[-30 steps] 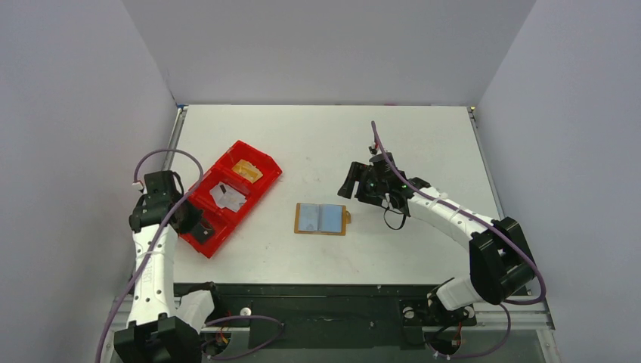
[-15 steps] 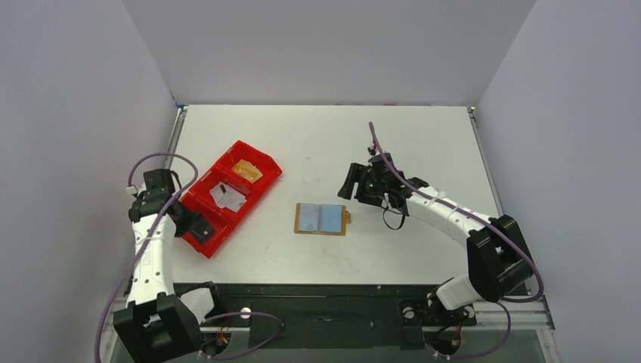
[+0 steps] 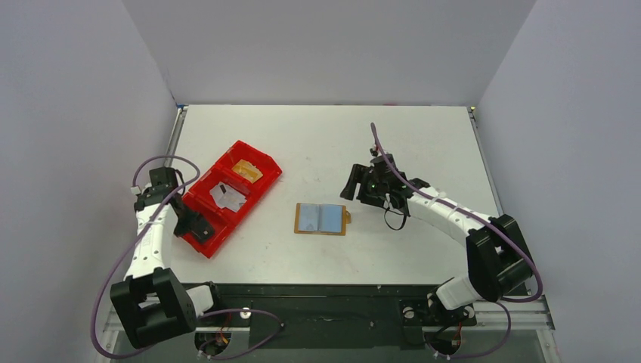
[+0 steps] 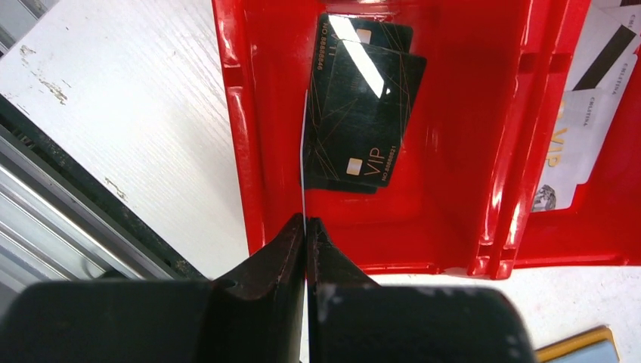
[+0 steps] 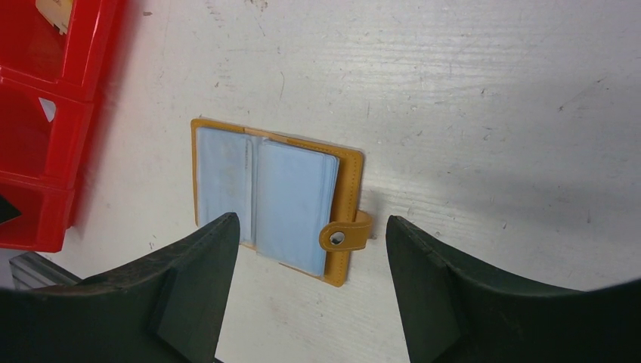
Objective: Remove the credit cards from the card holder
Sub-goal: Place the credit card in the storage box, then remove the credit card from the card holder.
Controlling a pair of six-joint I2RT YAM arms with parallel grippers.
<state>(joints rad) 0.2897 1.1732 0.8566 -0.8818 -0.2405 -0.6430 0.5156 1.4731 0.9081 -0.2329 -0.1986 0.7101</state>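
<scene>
Top view: the card holder (image 3: 323,218) lies open on the surface (image 3: 393,144), within reach of both arms.

Left wrist: the left gripper (image 4: 305,221) is pinched shut on a thin card (image 4: 303,151), held edge-on over the red tray (image 4: 242,151), likely for dropping.

Right wrist: the right gripper (image 5: 311,227) hangs wide open and empty beside the card holder.

My right pincer (image 3: 349,184) hangs with jaws wide. Bare table (image 3: 393,144) lies open around it from 12 through 6 o'clock. The open card holder (image 3: 323,218) lies flat near 7 o'clock, its top free from above. The red tray (image 3: 236,219) sits well off at 9 o'clock. My left pincer (image 4: 305,221) is over the tray's near-end compartment, walled at 9 and 3 o'clock. Black VIP cards (image 4: 363,113) lie on its floor at 12. A thin card (image 4: 303,151) stands edge-on from my closed jaws.
</scene>
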